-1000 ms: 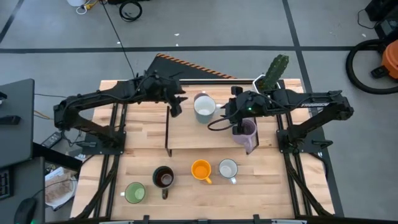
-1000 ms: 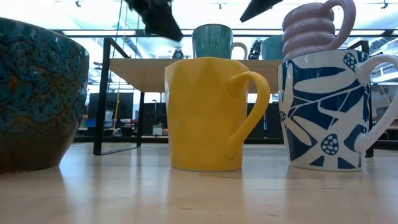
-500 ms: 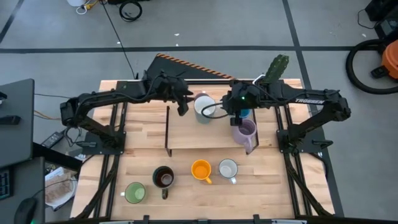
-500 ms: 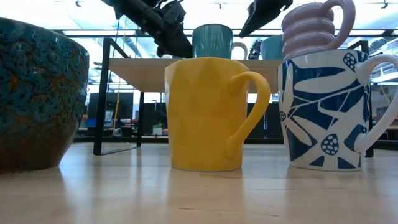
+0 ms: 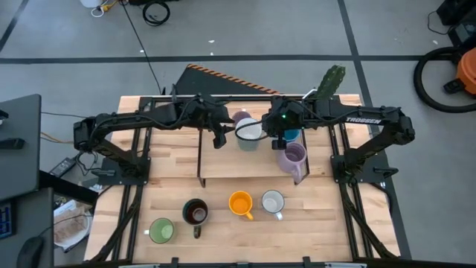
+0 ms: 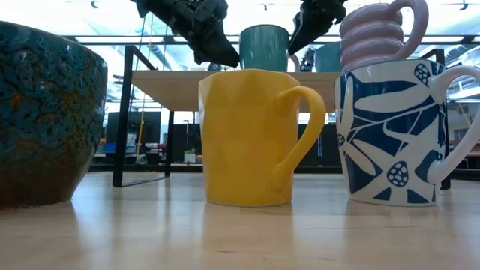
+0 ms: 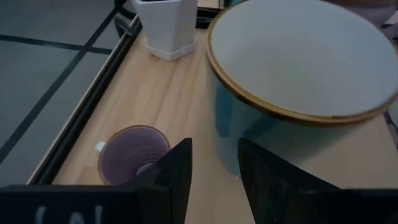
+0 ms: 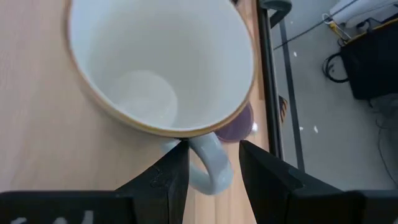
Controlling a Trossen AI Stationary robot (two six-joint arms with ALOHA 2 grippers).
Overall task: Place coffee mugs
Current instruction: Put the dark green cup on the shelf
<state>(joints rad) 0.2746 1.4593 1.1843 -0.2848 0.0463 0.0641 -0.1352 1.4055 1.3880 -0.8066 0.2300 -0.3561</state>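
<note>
A teal mug with a white inside [image 5: 249, 132] [image 6: 264, 46] stands on the raised wooden shelf [image 5: 223, 160]. My left gripper [image 5: 221, 136] [image 7: 214, 158] is at the mug's left wall and is open by a narrow gap. My right gripper [image 5: 270, 135] [image 8: 213, 152] is at its right side, open, with a finger on either side of the handle [image 8: 210, 165]. A ribbed lavender mug [image 5: 294, 156], a blue mug [image 5: 291, 135] and a second purple mug [image 5: 239, 117] [image 7: 134, 152] also stand on the shelf. My left gripper comes slanting down from the table's left at the mug's teal wall [image 7: 227, 134]; whether the fingertips touch it, I cannot tell. My right gripper comes from the right and above, its fingers [image 8: 177, 168] astride the handle; whether they touch it, I cannot tell.
In front of the shelf stand a green mug [image 5: 161, 231], a dark mug [image 5: 195, 213], an orange mug [image 5: 240, 202] and a white, blue-patterned mug [image 5: 273, 202] [image 6: 390, 135]. A white planter with a cactus [image 5: 327, 85] [image 7: 165, 28] is at the far right corner.
My left gripper has moved right and toward the near edge, up to the teal mug. My right gripper has left the lavender mug and moved toward the far edge, to the teal mug's handle. The teal mug has slid slightly right and nearer.
</note>
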